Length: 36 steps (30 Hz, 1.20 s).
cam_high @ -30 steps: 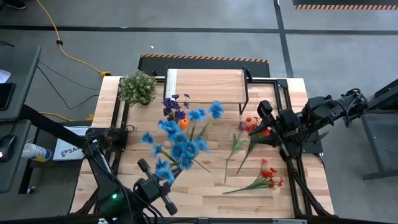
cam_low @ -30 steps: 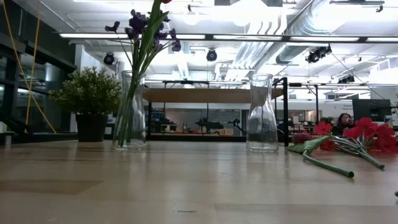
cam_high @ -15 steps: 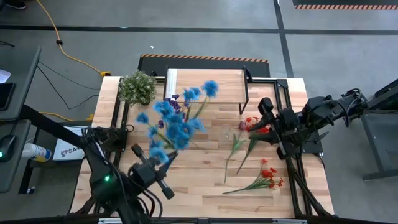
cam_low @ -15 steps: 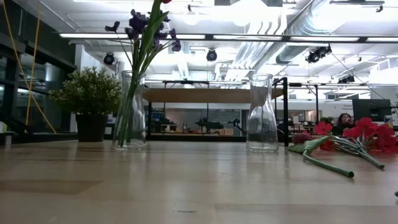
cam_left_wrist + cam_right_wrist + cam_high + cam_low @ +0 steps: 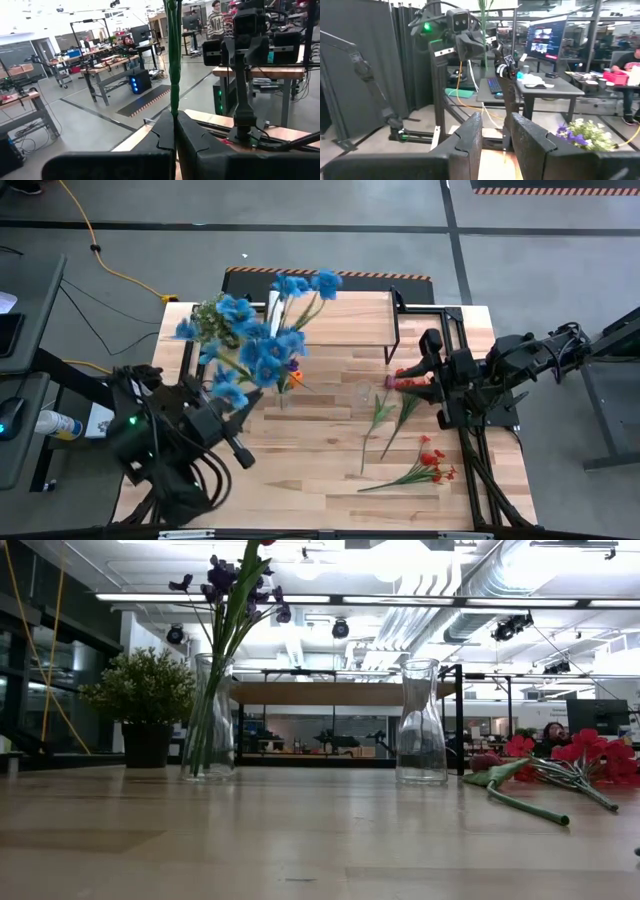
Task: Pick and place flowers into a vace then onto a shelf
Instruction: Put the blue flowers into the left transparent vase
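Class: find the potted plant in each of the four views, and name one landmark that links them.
High view: potted plant at the table's far left corner.
Low view: at left, beside the vase of purple flowers.
Left wrist view: absent.
Right wrist view: foliage at lower right.
Shared landmark: that vase.

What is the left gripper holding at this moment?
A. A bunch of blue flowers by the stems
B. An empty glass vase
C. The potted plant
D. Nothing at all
A: the left gripper is shut on green stems, and the high view shows the blue flowers rising from it above the table.
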Each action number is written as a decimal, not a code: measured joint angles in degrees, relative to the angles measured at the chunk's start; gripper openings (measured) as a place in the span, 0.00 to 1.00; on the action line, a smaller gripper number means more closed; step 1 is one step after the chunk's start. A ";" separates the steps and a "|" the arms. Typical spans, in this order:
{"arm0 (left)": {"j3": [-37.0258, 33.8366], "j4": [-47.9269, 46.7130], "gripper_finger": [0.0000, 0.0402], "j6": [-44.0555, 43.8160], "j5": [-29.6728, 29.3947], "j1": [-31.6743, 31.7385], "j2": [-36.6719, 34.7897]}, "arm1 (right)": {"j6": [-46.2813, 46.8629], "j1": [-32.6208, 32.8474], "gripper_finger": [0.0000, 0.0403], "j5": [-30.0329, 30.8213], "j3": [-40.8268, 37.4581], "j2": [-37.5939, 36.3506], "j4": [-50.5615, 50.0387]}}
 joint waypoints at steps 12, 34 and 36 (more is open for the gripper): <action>-18.74 0.02 0.08 -8.43 0.08 0.02 -13.13 | -0.02 0.00 0.23 1.21 0.00 0.00 0.09; -58.11 0.03 0.08 -40.53 0.04 0.02 -29.41 | -0.02 0.00 0.23 11.58 0.00 -0.02 0.11; -59.43 0.09 0.08 -42.13 0.09 0.02 -29.34 | -0.02 -0.02 0.23 12.32 0.00 -0.02 0.13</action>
